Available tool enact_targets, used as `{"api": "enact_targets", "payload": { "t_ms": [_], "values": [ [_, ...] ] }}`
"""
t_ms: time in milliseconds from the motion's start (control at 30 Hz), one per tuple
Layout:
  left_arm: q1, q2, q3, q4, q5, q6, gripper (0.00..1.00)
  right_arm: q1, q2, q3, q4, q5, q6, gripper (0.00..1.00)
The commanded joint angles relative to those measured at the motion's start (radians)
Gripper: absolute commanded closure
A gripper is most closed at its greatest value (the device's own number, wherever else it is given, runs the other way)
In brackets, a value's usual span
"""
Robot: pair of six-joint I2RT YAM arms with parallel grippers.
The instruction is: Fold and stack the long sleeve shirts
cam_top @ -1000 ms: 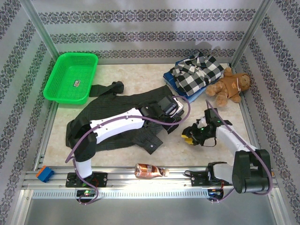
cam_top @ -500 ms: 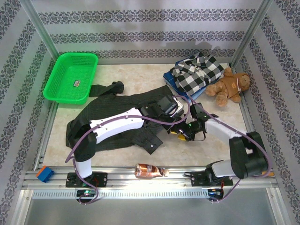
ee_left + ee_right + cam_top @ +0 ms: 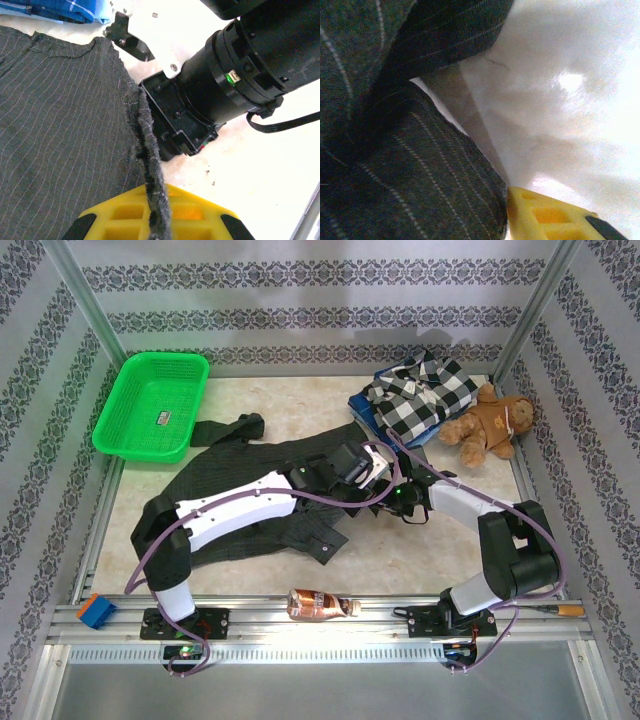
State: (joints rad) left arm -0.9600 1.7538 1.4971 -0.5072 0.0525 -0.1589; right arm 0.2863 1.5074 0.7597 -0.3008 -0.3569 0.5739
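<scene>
A dark pinstriped long sleeve shirt [image 3: 235, 462] lies spread across the middle of the table. My left gripper [image 3: 378, 486] reaches over it to its right edge. In the left wrist view the yellow jaws [image 3: 159, 216] are shut on that frayed shirt edge [image 3: 145, 135]. My right gripper [image 3: 392, 502] sits right beside it, nose against the same edge. In the right wrist view, pinstriped cloth [image 3: 410, 185] presses against one yellow finger [image 3: 550, 220] and hides the other. A black-and-white checked shirt [image 3: 420, 390] lies folded on a blue garment [image 3: 364, 408] at the back right.
A brown teddy bear [image 3: 490, 425] sits beside the folded pile. A green basket [image 3: 150, 405] stands at the back left. A bottle [image 3: 320, 605] and a blue block [image 3: 95, 610] rest on the front rail. Bare tabletop [image 3: 440, 550] lies to the front right.
My right gripper has swung left from the open tabletop to the shirt's right edge, beside the left gripper. The left arm has shifted slightly, still holding the edge.
</scene>
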Motion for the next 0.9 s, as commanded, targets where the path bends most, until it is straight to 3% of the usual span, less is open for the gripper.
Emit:
{"api": "enact_targets", "payload": {
  "t_ms": [0, 267, 600, 867],
  "values": [
    [0.012, -0.034, -0.013, 0.042, 0.019, -0.009, 1.0, 0.011, -0.017, 0.04, -0.002, 0.123, -0.069, 0.76],
    [0.012, -0.042, -0.039, 0.049, 0.03, -0.019, 1.0, 0.014, -0.061, 0.099, -0.055, 0.276, -0.252, 0.89],
    [0.012, -0.056, -0.074, 0.07, 0.062, -0.043, 1.0, 0.025, -0.042, 0.116, 0.038, 0.415, -0.359, 0.93],
    [0.007, -0.055, -0.111, 0.117, 0.13, -0.081, 1.0, 0.006, -0.079, 0.111, 0.071, 0.5, -0.37, 0.75]
  ]
}}
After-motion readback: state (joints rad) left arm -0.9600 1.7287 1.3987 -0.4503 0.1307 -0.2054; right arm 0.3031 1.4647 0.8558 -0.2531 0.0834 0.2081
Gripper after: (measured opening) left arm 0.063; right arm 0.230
